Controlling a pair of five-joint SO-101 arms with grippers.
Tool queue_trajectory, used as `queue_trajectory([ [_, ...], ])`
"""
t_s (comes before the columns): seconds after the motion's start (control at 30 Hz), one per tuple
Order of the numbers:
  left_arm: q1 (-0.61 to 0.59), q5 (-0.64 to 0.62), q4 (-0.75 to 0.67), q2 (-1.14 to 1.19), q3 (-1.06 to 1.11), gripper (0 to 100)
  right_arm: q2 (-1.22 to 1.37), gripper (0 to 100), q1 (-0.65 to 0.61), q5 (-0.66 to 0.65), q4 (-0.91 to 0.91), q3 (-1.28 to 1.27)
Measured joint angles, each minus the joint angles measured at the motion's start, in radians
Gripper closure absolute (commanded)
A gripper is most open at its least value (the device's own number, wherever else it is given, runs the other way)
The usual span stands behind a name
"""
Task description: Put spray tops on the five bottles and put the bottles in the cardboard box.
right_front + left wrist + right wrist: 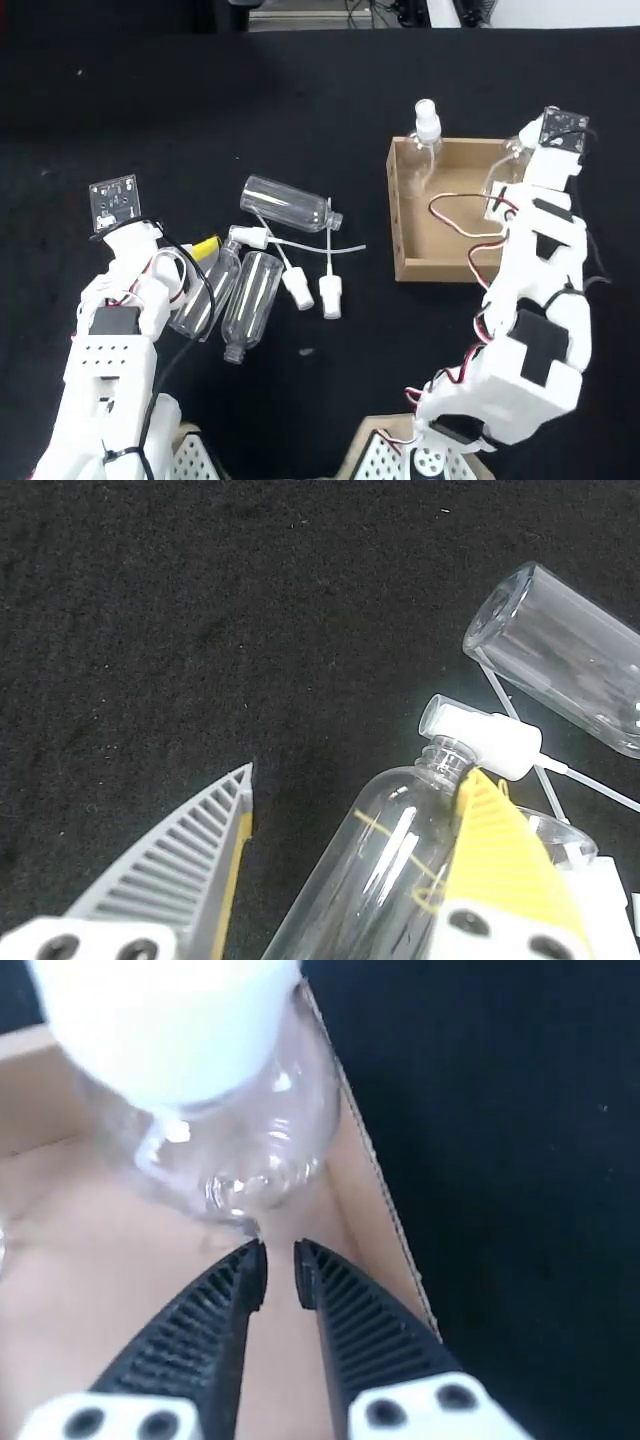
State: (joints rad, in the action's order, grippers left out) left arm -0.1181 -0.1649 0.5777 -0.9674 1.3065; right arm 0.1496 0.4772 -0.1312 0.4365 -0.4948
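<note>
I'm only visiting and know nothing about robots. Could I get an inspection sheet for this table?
Surface: black cloth, nothing spilled.
Job's things: cardboard box holds two topped bottles; three more bottles and three spray tops lie on the cloth.
Clutter: nothing seen.
Grippers: left gripper, jaws open around a lying bottle; right gripper over the box, jaws barely apart, empty.
Cables: wires loop along both arms.
Surroundings: cords on the floor beyond the table.

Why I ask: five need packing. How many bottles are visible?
5 bottles. Two stand in the box: one at its far left corner, one half hidden behind the right arm. Three lie on the table: one apart, two side by side.
</note>
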Motion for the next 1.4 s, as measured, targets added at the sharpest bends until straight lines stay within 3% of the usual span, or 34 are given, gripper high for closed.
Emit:
queue_trajectory([
  [0.9, 0.000, 0.000, 0.000, 0.000, 0.000, 70, 0.064, 98.8, 0.003, -0.006, -0.155, 0.000],
  [1.1, 0.000, 0.000, 0.000, 0.000, 0.000, 70, 0.046, 98.4, 0.003, -0.003, -0.025, 0.000],
  [1.4, 0.000, 0.000, 0.000, 0.000, 0.000, 70, -0.232, 98.3, 0.003, -0.006, 0.210, 0.000],
])
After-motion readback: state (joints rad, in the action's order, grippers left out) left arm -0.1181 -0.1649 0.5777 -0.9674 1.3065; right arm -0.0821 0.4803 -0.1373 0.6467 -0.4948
